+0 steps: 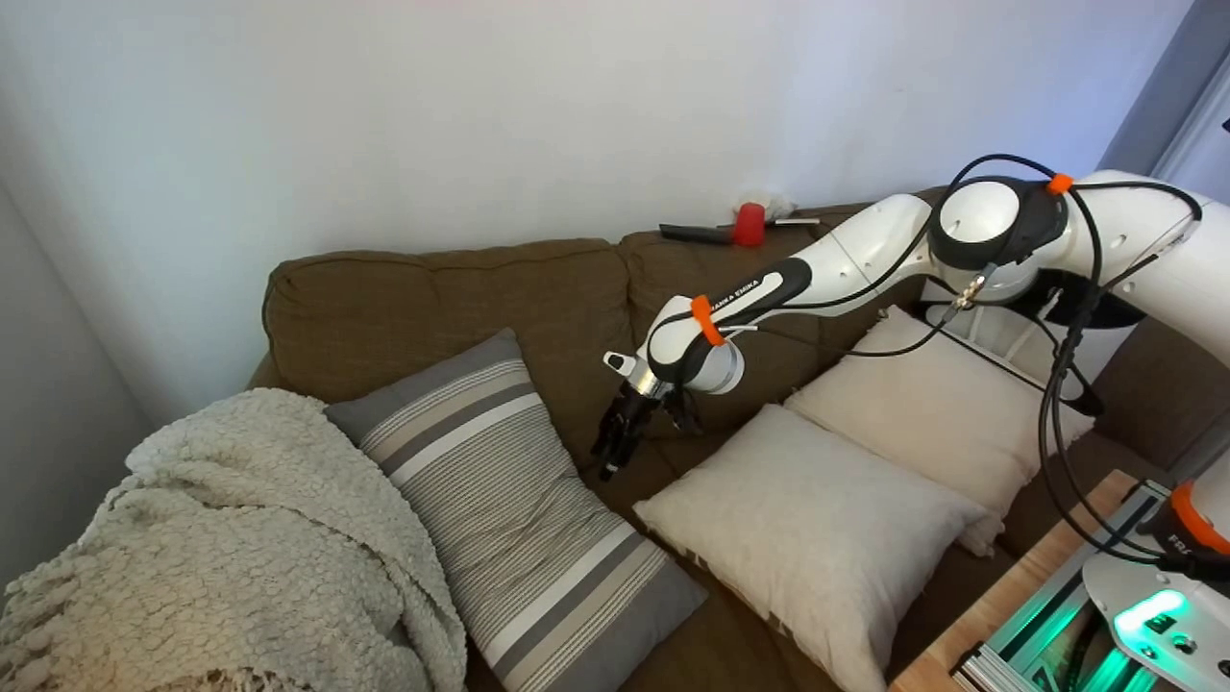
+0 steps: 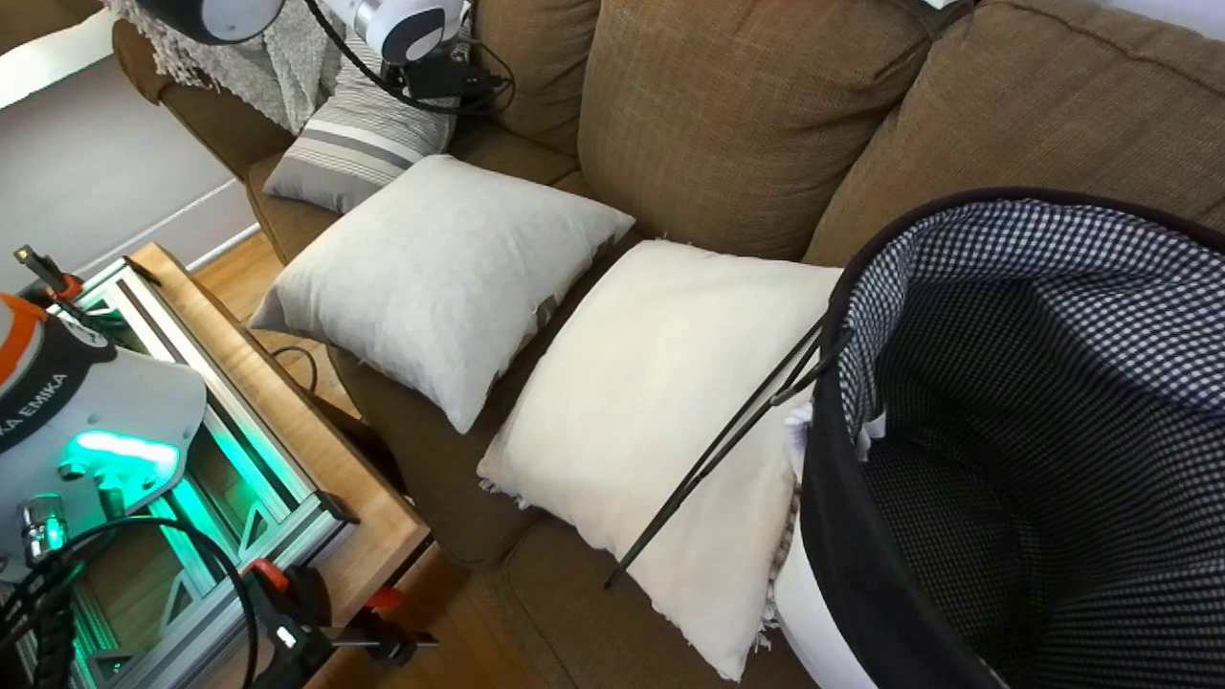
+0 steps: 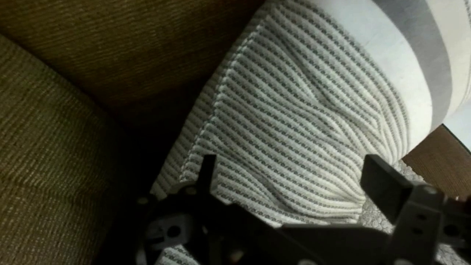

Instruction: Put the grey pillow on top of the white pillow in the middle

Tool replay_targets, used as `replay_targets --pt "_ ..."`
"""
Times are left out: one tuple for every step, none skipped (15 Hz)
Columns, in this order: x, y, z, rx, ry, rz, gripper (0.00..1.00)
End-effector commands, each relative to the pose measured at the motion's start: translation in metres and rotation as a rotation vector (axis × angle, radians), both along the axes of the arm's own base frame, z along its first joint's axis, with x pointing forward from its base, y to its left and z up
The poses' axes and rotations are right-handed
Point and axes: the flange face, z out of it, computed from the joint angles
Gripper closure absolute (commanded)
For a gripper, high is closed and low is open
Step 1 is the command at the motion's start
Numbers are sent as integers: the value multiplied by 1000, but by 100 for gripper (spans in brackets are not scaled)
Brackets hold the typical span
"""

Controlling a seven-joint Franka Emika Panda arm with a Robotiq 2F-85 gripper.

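As the grey pillow (image 1: 524, 519) lies: your stacking is not done, for it rests on the brown sofa (image 1: 452, 298), right against the knitted blanket (image 1: 269, 548).
White pillow (image 1: 798, 538) in the middle: this target sits between the grey pillow and the more beige plain cushion (image 2: 641, 383); you have the grey one beside it, not on top.
Pillow stack: by my reading, you have it all left, namely a grip on the grey pillow, a lift, a carry across and a release onto the white one.
Gripper (image 3: 289, 171): your fingers (image 3: 384, 186) stand wide apart, and you appear to have hold of nothing.
Grey pillow from the wrist: its striped fabric spreads ahead of you and fills most of the view between the fingers, with the blanket showing past one of them.
Pillow edge toward the sofa back: in an exterior view your gripper (image 1: 607, 461) hangs just beside or above it, which one you cannot tell; nor can you tell whether a finger touches the cloth.
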Motion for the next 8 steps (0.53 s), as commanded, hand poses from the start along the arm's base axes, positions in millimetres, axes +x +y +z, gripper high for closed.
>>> replay_targets --pt "1 1 -1 0 0 1 0" --pt "1 1 0 1 0 1 0" --pt "2 2 -3 32 35 -8 0" --pt "2 2 -5 67 77 -15 0" --pt "1 3 -9 93 138 -46 0" --pt "1 3 -13 100 170 -82 0" --pt "3 1 -17 101 195 -140 0" --pt "6 -2 -23 105 202 -195 0"
